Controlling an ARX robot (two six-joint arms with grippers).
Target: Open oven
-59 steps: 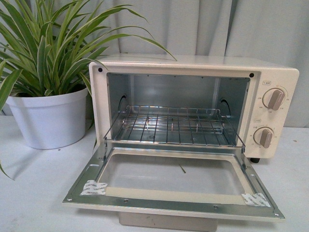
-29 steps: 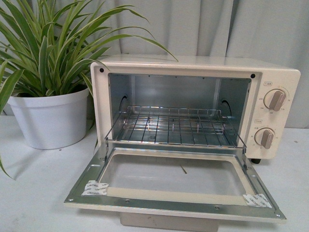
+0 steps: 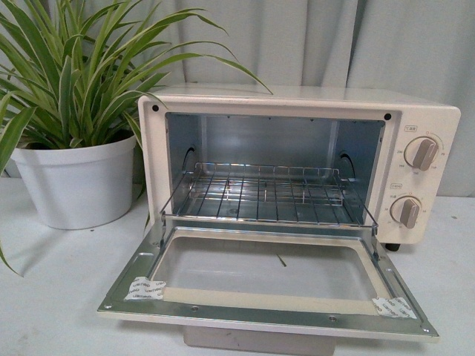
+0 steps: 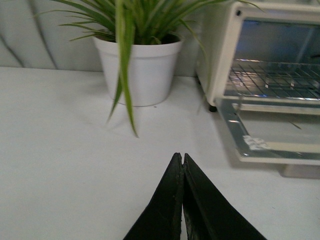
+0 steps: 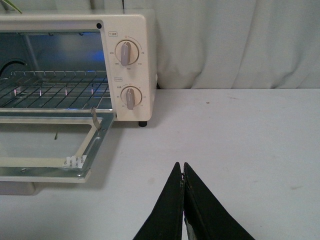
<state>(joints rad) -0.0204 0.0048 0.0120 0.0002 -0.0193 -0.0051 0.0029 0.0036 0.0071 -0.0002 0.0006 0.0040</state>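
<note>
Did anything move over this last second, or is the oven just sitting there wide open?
Nothing visibly changed. The oven sits with its door folded down flat and the wire rack inside, beside the potted plant. Both the left gripper and right gripper are shut, holding nothing.

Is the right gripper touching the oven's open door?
Apart. The right wrist view shows the right gripper shut, with bare white table between its tips and the lowered door of the oven.
</note>
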